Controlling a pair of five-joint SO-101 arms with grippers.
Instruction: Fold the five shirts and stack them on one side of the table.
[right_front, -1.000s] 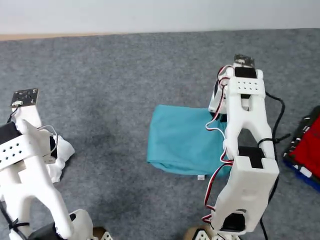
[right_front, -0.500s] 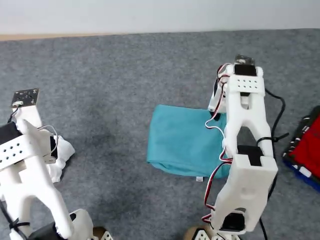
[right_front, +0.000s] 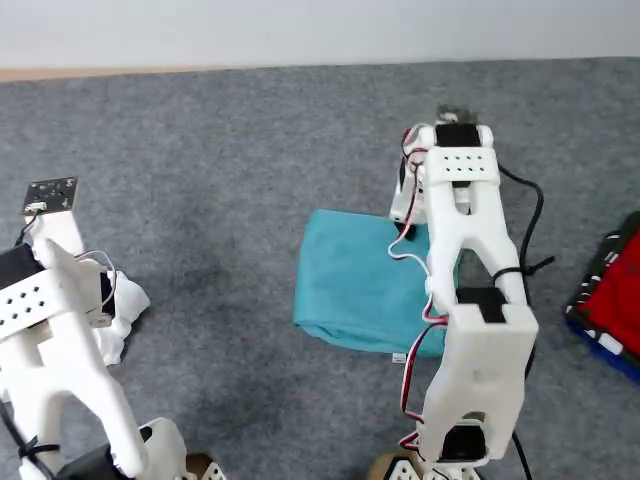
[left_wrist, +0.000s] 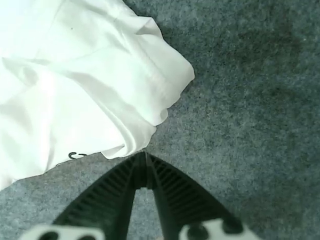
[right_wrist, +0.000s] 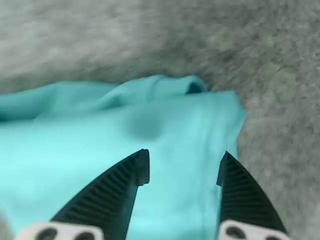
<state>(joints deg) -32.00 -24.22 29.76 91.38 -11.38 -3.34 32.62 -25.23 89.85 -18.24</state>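
Left: crumpled white shirt (right_front: 125, 312) on the table, partly hidden by the left arm (right_front: 55, 340); left gripper (left_wrist: 145, 159) closed at its hem. Centre: folded teal shirt (right_front: 350, 285), partly covered by the right arm (right_front: 470, 300); right gripper (right_wrist: 184, 161) open above it. Right edge: red item (right_front: 618, 290), cut off.

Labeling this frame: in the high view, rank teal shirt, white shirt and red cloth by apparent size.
1. teal shirt
2-3. red cloth and white shirt: unsure, one is cut off by the picture's edge, the other is partly behind the left arm.
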